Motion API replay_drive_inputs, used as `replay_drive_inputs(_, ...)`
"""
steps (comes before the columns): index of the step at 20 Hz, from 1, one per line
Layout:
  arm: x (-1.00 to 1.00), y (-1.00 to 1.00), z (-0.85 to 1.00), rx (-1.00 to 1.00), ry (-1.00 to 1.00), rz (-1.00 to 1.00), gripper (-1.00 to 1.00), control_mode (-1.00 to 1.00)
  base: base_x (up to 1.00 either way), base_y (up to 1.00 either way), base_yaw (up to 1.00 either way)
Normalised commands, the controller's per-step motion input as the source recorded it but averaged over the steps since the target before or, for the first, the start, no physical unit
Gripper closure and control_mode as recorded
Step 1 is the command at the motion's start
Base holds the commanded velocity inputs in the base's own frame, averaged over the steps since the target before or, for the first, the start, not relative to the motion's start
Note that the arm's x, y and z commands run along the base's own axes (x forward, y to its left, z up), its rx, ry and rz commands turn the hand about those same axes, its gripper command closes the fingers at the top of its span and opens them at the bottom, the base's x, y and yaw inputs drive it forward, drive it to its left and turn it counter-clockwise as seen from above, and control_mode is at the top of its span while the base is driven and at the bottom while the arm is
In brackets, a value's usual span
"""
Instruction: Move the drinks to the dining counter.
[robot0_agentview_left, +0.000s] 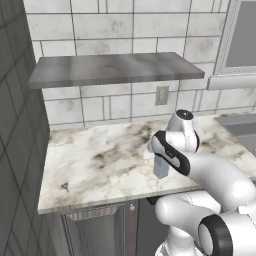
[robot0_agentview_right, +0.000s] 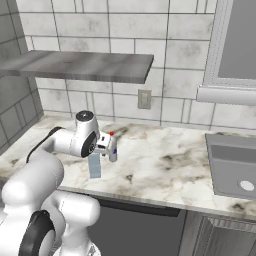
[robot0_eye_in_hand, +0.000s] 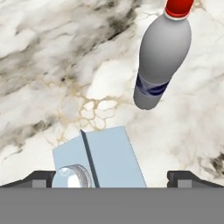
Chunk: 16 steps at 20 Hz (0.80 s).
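Hand (robot0_eye_in_hand: 112, 175) is released, jaws wide apart w/ fingertips (robot0_eye_in_hand: 41, 177) at bottom of hand view, hovering directly over the carton (robot0_eye_in_hand: 98, 159), nothing grasped. Carton stands upright on the marble bench (robot0_agentview_left: 95, 165), frame centre in both base views, partly behind the arm. Bottle w/ red cap (robot0_eye_in_hand: 161, 57) stands just beside it, not touching, upper right in hand view.
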Motion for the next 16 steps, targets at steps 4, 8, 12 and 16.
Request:
replay_drive_inputs(4,0.0,0.11,-0.28,0.0,0.0,0.0,1.0,-1.0,0.0,0.0,0.0)
replay_drive_inputs(8,0.0,0.03,-0.06,0.0,0.0,0.0,1.0,-1.0,0.0,0.0,0.0)
replay_drive_inputs(12,-0.08,0.0,0.0,0.0,-0.01,0.0,1.0,-1.0,0.0,0.0,0.0)
replay_drive_inputs(16,-0.34,0.0,0.16,0.0,-0.19,0.04,1.0,-1.0,0.0,0.0,0.0)
